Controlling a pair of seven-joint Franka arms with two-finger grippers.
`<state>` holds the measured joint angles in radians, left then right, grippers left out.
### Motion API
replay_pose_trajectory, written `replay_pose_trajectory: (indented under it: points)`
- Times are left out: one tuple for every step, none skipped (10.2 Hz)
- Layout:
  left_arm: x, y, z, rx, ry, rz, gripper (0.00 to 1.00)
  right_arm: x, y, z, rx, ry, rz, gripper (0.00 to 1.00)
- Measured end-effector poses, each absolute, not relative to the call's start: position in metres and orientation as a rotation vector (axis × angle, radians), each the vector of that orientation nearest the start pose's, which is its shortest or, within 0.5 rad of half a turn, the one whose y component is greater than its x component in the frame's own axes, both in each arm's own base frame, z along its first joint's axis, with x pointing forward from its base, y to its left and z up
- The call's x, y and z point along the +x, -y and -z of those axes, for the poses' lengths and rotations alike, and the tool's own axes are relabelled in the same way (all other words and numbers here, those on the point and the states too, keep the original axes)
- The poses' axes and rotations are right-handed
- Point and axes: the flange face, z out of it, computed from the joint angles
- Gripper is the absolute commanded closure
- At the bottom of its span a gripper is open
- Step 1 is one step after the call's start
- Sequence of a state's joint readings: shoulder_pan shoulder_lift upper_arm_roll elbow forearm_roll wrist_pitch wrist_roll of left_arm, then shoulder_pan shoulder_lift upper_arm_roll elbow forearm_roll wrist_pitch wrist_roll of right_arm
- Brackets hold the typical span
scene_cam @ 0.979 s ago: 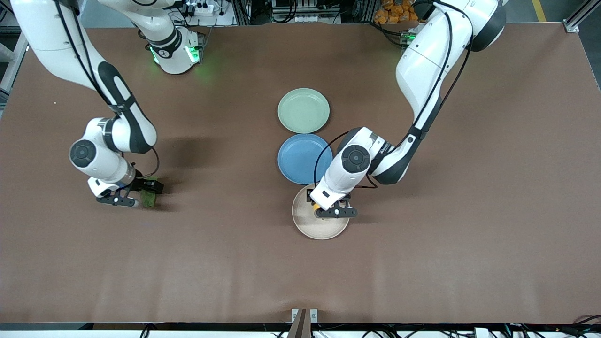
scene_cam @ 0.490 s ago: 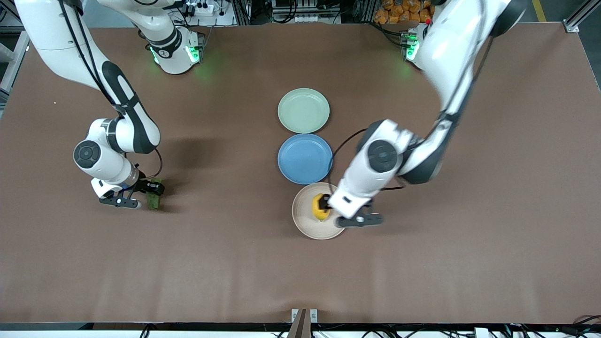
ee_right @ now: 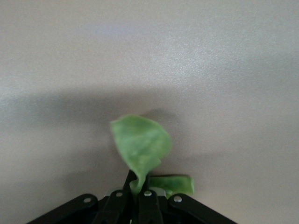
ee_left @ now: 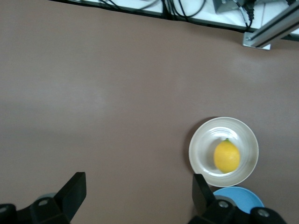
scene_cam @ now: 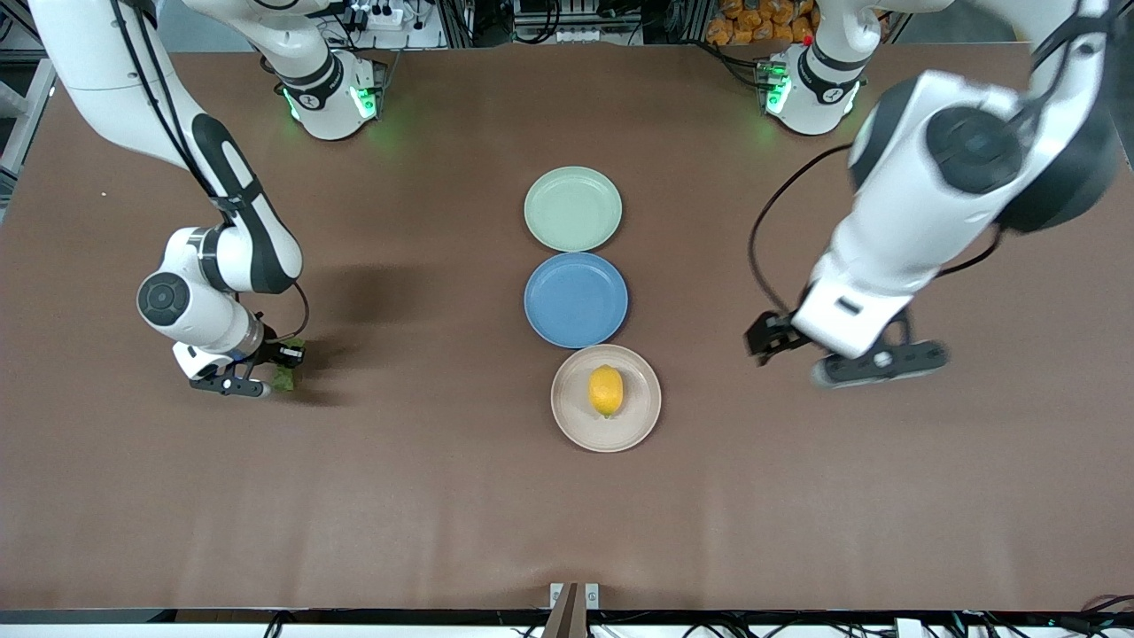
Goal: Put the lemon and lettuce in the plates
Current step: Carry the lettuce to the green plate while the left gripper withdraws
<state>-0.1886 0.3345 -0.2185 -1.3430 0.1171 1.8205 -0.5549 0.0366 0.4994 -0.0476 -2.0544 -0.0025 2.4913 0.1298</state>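
My left end effector (scene_cam: 846, 354) has let go of the lemon (scene_cam: 606, 390) and pulled away: a moment ago it was down over the beige plate (scene_cam: 644, 424), and now it hangs high over bare worktop (scene_cam: 443, 496) toward the left arm's end, fingers spread and empty, as the left wrist view shows with the lemon (ee_left: 226, 156) lying alone in the middle of that plate (ee_left: 200, 154). So the lemon's half of the job looks finished to me. That plate is the one of the three nearest the front edge, with the blue plate (scene_cam: 576, 299) just beside it and the mint plate (scene_cam: 572, 209) farthest from the camera, both bare. My right end effector (scene_cam: 257, 377) has hardly shifted; it sits low near the worktop toward the right arm's end, well apart from the plates, clenched on the lettuce (scene_cam: 285, 379), and in the right wrist view the leaf (ee_right: 140, 149) sticks out from between the closed fingertips. What remains, as I judge it, is to carry the lettuce across to the mint plate and release it there, keeping clear of the blue one.
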Motion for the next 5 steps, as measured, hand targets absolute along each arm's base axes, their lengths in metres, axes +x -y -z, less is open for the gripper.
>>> replay_pose_trajectory:
  points:
    - [0.623, 0.220, -0.577, -3.141, 0.254, 0.246, 0.00, 0.596, 0.001, -0.198, -3.159, -0.202, -0.172, 1.00]
    - [0.614, 0.207, -0.597, -3.128, 0.280, 0.246, 0.00, 0.607, -0.006, -0.216, -3.155, -0.190, -0.228, 1.00]
    - [0.607, 0.195, -0.613, -3.118, 0.307, 0.253, 0.00, 0.615, -0.014, -0.234, -3.151, -0.176, -0.254, 1.00]
    - [0.601, 0.186, -0.625, -3.113, 0.326, 0.267, 0.00, 0.620, -0.022, -0.246, -3.147, -0.158, -0.256, 1.00]
    - [0.597, 0.181, -0.633, -3.109, 0.337, 0.272, 0.00, 0.621, -0.033, -0.253, -3.141, -0.131, -0.253, 1.00]
